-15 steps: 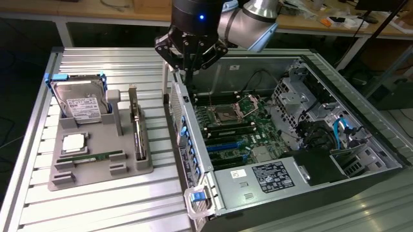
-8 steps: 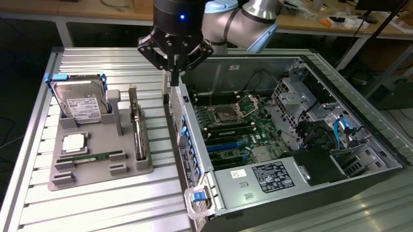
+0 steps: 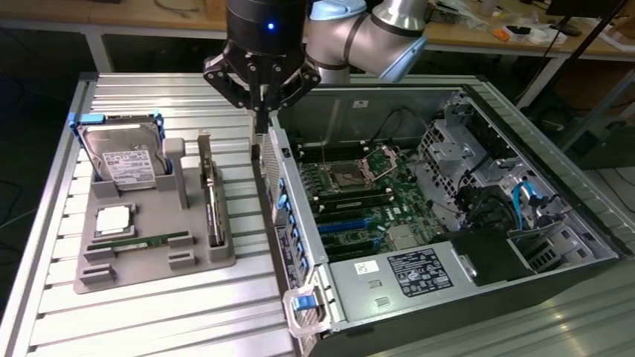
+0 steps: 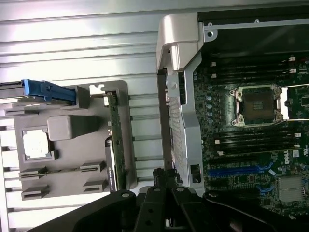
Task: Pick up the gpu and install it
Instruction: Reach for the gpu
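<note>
Our pincer (image 3: 260,119) is pressed together with nothing in it, hovering right above the rear wall of the computer case (image 3: 297,223). The gpu (image 3: 210,195) is just off to the side and lower down, standing on edge in a slot of the grey tray (image 3: 149,262) on the table (image 3: 149,320). For a clean grab we reckon the fingers want spreading, squaring up across the card's top edge, then a straight lift so it doesn't jam. It's a thin dark-green board with a silver bracket at one end.
</note>
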Controlling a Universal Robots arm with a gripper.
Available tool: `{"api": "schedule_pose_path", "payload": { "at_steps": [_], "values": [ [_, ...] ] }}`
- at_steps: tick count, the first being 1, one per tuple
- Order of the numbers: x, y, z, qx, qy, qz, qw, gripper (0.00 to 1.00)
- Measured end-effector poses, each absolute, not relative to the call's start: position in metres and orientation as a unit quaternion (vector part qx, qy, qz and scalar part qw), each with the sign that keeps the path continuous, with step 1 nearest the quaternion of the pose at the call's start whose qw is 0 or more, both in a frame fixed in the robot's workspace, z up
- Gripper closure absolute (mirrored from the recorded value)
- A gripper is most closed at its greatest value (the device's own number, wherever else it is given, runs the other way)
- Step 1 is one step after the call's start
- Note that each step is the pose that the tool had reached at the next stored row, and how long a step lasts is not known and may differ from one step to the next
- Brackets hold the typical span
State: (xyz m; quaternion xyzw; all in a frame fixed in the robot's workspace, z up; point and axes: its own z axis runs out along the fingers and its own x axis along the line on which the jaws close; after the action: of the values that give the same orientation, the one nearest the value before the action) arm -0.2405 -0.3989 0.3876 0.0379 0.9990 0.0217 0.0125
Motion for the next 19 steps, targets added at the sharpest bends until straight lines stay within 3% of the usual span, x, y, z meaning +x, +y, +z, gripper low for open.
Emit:
{"api": "schedule_pose_path", "payload": {
  "at_steps": [19],
  "values": [
    [-0.29,-0.399,0.386,0.038,0.999,0.022,0.01,0.89]
  ]
}}
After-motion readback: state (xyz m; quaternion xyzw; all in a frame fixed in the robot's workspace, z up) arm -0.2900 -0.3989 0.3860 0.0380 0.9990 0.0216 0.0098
